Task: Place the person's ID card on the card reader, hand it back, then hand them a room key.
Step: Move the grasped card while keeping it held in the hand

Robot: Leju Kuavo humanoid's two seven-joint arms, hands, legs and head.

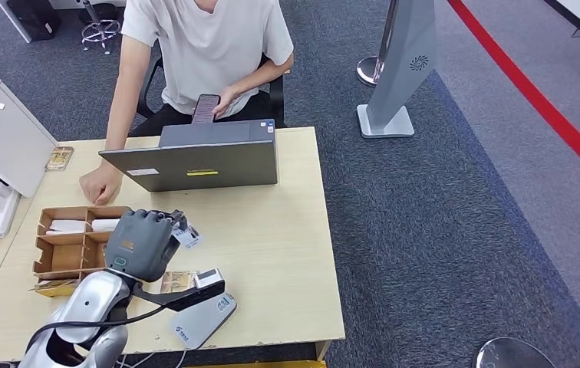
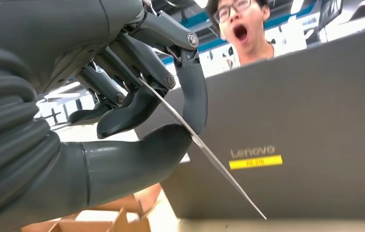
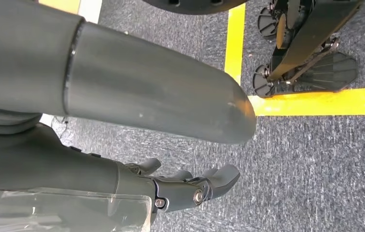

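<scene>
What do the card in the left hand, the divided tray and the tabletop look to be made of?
Card: thin stiff plastic, probably; pinched by the left hand, it stays flat edge-on with no sag. Divided tray: brown cardboard, matte, with thin slotted walls. Tabletop: pale wood-look laminate, smooth and low-sheen; whether solid wood lies beneath is unclear.

Office reception: laptop (image 1: 202,157) on desk (image 1: 287,230), grey carpet (image 1: 440,215).

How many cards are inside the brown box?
At least 1 card: in the brown box's near left slot. The left hand may hide more.
</scene>
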